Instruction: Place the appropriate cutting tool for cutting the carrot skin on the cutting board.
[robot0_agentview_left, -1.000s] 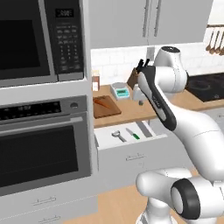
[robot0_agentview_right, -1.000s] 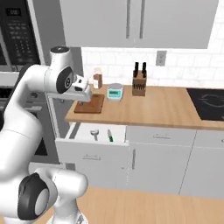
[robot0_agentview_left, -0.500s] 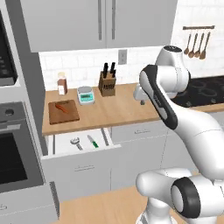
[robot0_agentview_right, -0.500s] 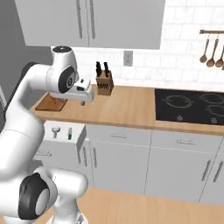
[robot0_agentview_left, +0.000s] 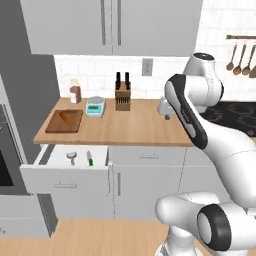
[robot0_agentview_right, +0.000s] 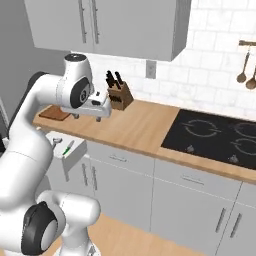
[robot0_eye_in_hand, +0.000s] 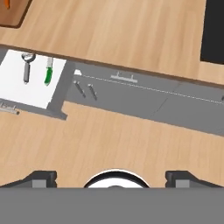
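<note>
My gripper (robot0_eye_in_hand: 111, 178) was spread wide with nothing between its tips, hanging above the floor in front of the wooden counter. In the hand view, the open white drawer (robot0_eye_in_hand: 26, 83) sat at ten o'clock, holding the silvery peeler (robot0_eye_in_hand: 27, 65) with the green-handled knife (robot0_eye_in_hand: 48, 72) just beside it, apart. In the left base view, the cutting board (robot0_agentview_left: 65, 121) lay at nine o'clock near the counter's left edge, the carrot (robot0_agentview_left: 65, 117) on it. Bare countertop stretched between board and gripper.
</note>
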